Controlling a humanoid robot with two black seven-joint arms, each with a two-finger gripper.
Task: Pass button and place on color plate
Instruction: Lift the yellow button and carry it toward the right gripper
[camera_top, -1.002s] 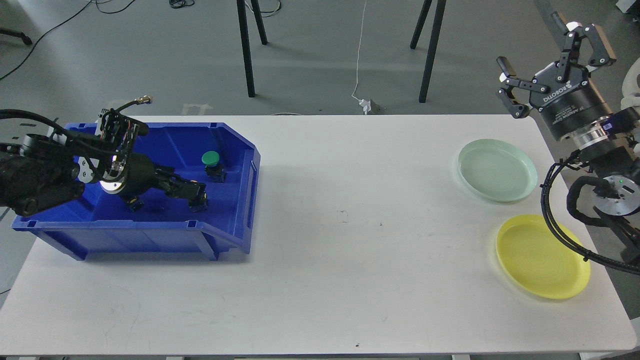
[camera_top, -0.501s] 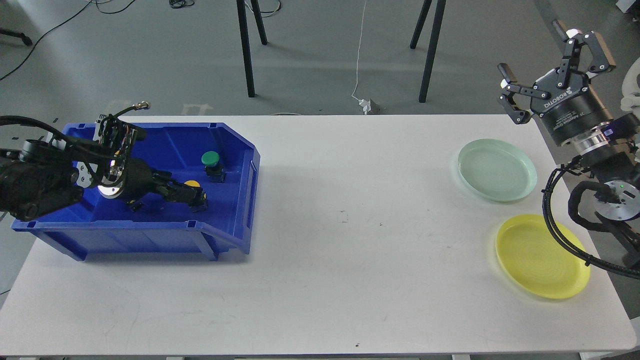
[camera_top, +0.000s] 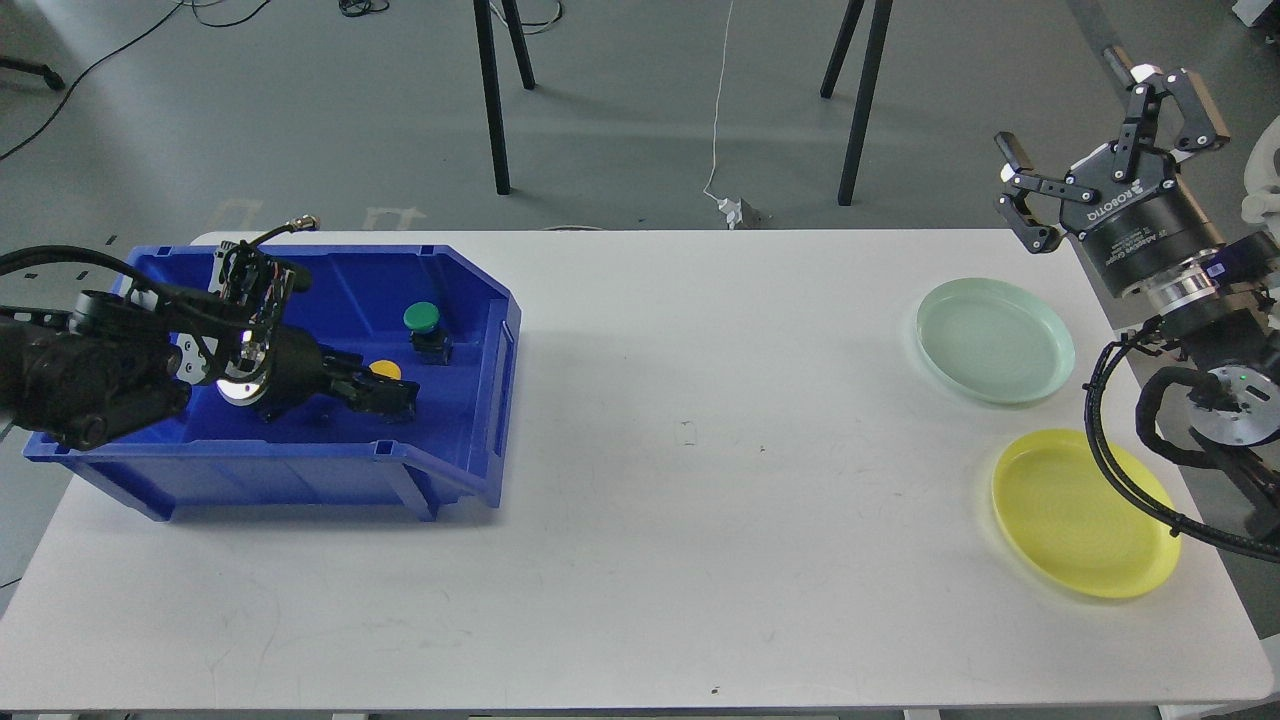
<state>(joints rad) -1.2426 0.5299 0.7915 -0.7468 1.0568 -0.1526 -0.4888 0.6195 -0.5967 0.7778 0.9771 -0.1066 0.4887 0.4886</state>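
Head view shows a white bench (camera_top: 640, 500) with a blue box (camera_top: 300, 470) at one end and two plates at the other. The left claw (camera_top: 390, 395) is down inside the blue box. It looks dark and small, so I cannot tell if its fingers are apart or pressed together. A yellow button (camera_top: 385, 369) sits right at the tip of this claw, touching it or almost touching it. I cannot tell if the claw is holding it. A green button (camera_top: 421, 318) stands a little past that claw, deeper in the box.

The right claw (camera_top: 1105, 130) is up in the air with its fingers spread wide and nothing between them. The pale green plate (camera_top: 995, 340) lies just below this claw, and the yellow plate (camera_top: 1085, 515) lies lower still, nearer the bench edge. Both plates have no button on them.

So the job looks like it is only starting. Both buttons are in the box. A button has to be lifted out, handed to the right claw, and put on the plate of its own color.
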